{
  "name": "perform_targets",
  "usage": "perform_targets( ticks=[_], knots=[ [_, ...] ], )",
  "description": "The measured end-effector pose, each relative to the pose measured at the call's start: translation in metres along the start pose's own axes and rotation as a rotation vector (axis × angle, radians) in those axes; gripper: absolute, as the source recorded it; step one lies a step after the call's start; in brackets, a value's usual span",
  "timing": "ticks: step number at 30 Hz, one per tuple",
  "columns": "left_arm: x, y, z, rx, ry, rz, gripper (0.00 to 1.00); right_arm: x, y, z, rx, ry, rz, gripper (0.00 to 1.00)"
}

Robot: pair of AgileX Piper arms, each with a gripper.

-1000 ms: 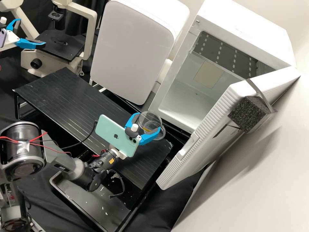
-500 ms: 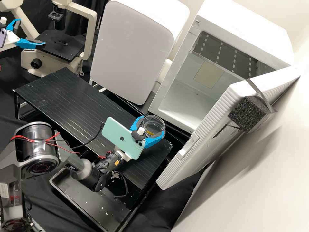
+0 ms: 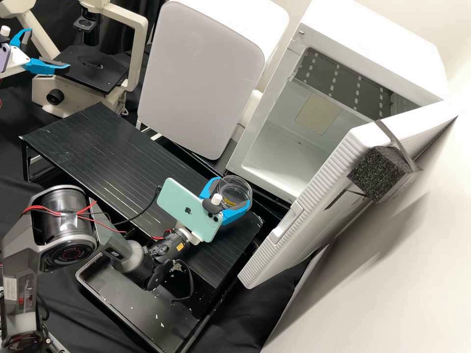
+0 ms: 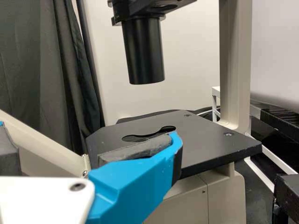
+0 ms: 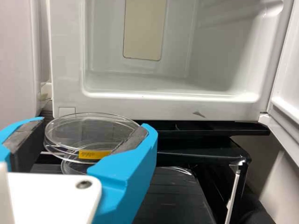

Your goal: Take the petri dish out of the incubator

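In the high view my right gripper [image 3: 232, 192] is shut on the clear petri dish [image 3: 236, 186], over the end of the black stand in front of the incubator [image 3: 377, 39]. From the right wrist view, the two pads of my right gripper [image 5: 95, 124] press either side of the petri dish [image 5: 77, 131], which carries a yellow label. Further clear rims show below it; whether they are another dish or a reflection I cannot tell. At the microscope, my left gripper [image 3: 49, 48] stands open and empty; the left wrist view shows that gripper [image 4: 88, 133] beside the stage.
The incubator door [image 3: 314, 196] stands open on the right, with a black foam block [image 3: 377, 174] on it. A large white appliance [image 3: 201, 73] stands behind the black stand [image 3: 113, 152]. The microscope stage [image 3: 91, 68] is at the upper left.
My right gripper and the dish have shifted slightly rightward and toward the front edge, mostly in the first half second. The left gripper has kept still.
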Motion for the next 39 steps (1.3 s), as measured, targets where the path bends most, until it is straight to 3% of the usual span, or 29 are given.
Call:
perform_targets(
  ticks=[8, 15, 29, 39],
  knots=[
    [0.000, 0.000, 0.000, 0.000, 0.000, 0.000, 1.00, 0.003, -0.011, -0.011, 0.006, 0.036, -0.037, 0.00],
    [0.000, 0.000, 0.000, 0.000, 0.000, 0.000, 1.00, 0.007, -0.019, -0.007, -0.018, 0.029, -0.061, 0.00],
    [0.000, 0.000, 0.000, 0.000, 0.000, 0.000, 1.00, 0.015, -0.008, 0.013, -0.011, -0.031, -0.007, 0.00],
    [0.000, 0.000, 0.000, 0.000, 0.000, 0.000, 1.00, 0.016, -0.010, 0.012, -0.011, -0.026, -0.011, 0.00]
  ],
)
